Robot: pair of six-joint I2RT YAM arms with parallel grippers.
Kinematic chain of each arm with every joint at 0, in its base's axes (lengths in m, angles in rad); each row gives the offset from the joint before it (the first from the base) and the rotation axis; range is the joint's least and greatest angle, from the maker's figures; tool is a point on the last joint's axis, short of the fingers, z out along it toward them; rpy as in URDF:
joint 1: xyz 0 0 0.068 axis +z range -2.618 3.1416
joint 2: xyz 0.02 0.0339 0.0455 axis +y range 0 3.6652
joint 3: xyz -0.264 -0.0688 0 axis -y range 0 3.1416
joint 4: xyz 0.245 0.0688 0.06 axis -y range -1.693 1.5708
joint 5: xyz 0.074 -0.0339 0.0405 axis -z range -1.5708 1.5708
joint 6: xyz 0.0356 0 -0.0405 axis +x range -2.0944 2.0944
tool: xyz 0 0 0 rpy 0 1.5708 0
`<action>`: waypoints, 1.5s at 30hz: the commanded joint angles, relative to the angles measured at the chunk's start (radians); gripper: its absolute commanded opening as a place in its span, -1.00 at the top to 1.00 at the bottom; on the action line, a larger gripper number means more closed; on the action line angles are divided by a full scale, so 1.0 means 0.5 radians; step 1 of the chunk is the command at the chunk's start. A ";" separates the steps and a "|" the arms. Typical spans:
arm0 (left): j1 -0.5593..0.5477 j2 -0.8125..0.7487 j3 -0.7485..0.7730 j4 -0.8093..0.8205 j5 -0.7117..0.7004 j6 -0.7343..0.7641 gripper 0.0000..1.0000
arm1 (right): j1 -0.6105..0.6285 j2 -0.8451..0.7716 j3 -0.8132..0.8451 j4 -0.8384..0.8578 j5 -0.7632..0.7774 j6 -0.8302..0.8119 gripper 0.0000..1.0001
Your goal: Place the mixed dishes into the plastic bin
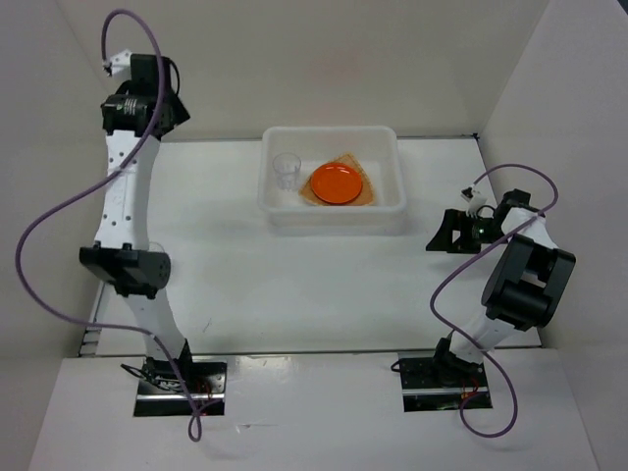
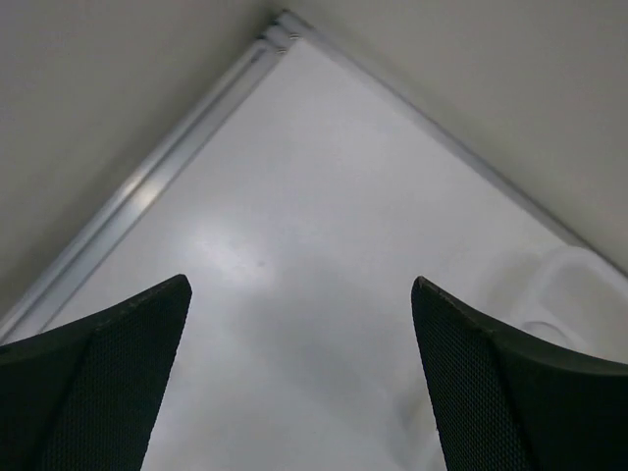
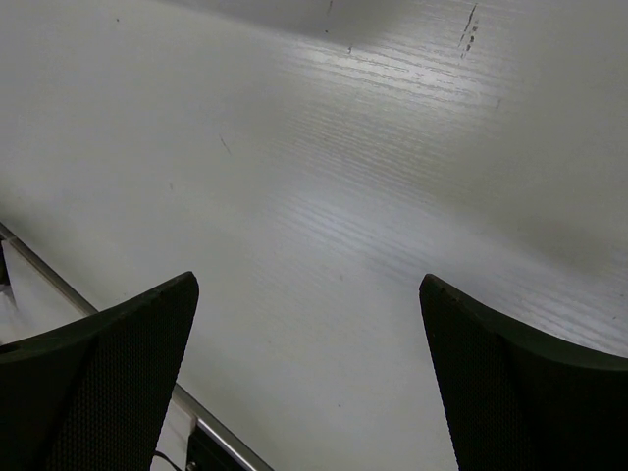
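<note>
The translucent white plastic bin (image 1: pixel 334 212) stands at the back middle of the table. Inside it the tan woven basket tray (image 1: pixel 367 192) lies on the bottom with the orange plate (image 1: pixel 337 183) on top of it. One clear cup (image 1: pixel 287 169) stands upright in the bin's left part. The black plate is not in view, and a second clear cup is partly hidden behind my left arm. My left gripper (image 1: pixel 175 106) is open and empty near the far left corner, left of the bin; the left wrist view (image 2: pixel 299 285) shows only table between its fingers. My right gripper (image 1: pixel 442 234) is open and empty right of the bin, as the right wrist view (image 3: pixel 306 280) shows.
White walls enclose the table on the left, back and right. The bin's rounded rim (image 2: pixel 579 285) shows at the right edge of the left wrist view. A metal rail (image 3: pixel 118 334) runs at the lower left of the right wrist view.
</note>
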 commanded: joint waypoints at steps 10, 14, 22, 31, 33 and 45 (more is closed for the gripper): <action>0.319 -1.256 -2.485 0.483 0.110 -0.038 -0.98 | 0.003 0.027 0.081 -0.026 -0.059 -0.036 -0.96; 0.479 -1.388 -2.718 0.568 0.247 0.042 -0.98 | 0.003 0.064 0.081 -0.026 -0.059 -0.036 -0.96; 0.565 -1.343 -2.933 0.881 0.664 0.244 -0.98 | 0.003 0.064 0.081 -0.026 -0.040 0.001 -0.96; 0.584 -1.063 -3.028 1.007 0.745 0.263 -0.98 | 0.003 0.045 0.081 -0.008 -0.022 0.001 -0.96; 0.584 -1.017 -3.074 1.047 0.745 0.263 -0.98 | 0.003 0.045 0.081 -0.008 -0.022 0.019 -0.96; 0.584 -0.916 -3.056 1.090 0.794 0.303 0.67 | 0.003 0.064 0.081 -0.008 -0.003 0.019 -0.96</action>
